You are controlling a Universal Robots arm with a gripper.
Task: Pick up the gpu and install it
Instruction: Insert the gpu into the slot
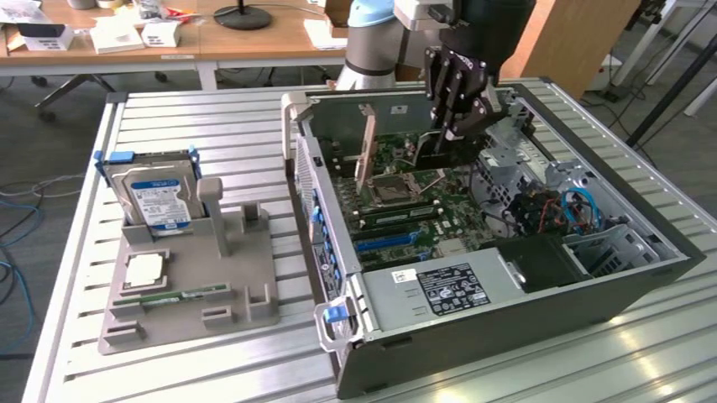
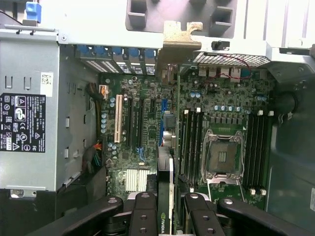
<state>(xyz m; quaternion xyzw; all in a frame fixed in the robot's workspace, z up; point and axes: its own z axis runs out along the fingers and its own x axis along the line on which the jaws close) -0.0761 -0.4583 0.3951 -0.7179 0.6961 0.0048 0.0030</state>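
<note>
The gpu [image 2: 164, 216] stands on edge inside the open computer case [image 1: 627, 285], over the motherboard's expansion slots and beside the CPU socket [image 2: 221, 155]. Its brass-coloured bracket [image 2: 182, 37] reaches the case's rear wall. In the exterior view the gpu [image 1: 367, 147] shows as an upright brownish strip near that wall. My gripper [image 2: 167, 204] is shut on the card's upper edge, one black finger [image 2: 145, 209] on each side. The gripper [image 1: 454, 130] hangs down into the case in the exterior view. I cannot tell whether the card sits in a slot.
A grey parts holder [image 1: 191, 327] on the exterior view's left carries a blue-labelled hard drive [image 1: 157, 197], a CPU chip [image 1: 146, 269] and a green memory stick [image 1: 174, 295]. The power supply [image 1: 442, 290] fills the case's near end. Cables and drive cages [image 1: 560, 201] crowd its right end.
</note>
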